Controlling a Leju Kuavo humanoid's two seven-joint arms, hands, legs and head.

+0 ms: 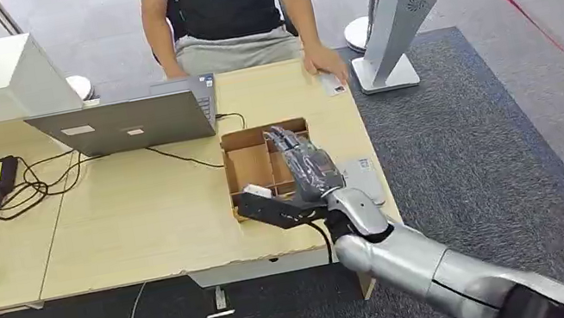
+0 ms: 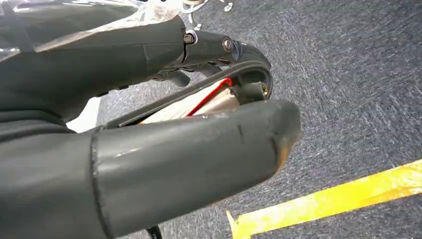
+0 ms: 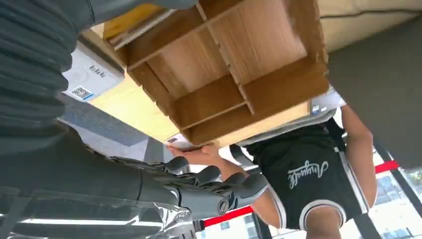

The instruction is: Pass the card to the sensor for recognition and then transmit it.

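Right hand (image 1: 301,164) hangs spread and empty over the divided wooden tray (image 1: 249,165), so I'd reach slowly toward the card (image 1: 332,83) under that person's hand (image 1: 325,60).

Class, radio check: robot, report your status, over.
Right hand open over box. Left hand hanging over floor, grip unclear. Card at table's far edge, under person's hand.

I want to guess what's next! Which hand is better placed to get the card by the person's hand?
Probably the right hand: it is stretched over the table, above the wooden box, nearer the card. The left hand hangs over the carpet.
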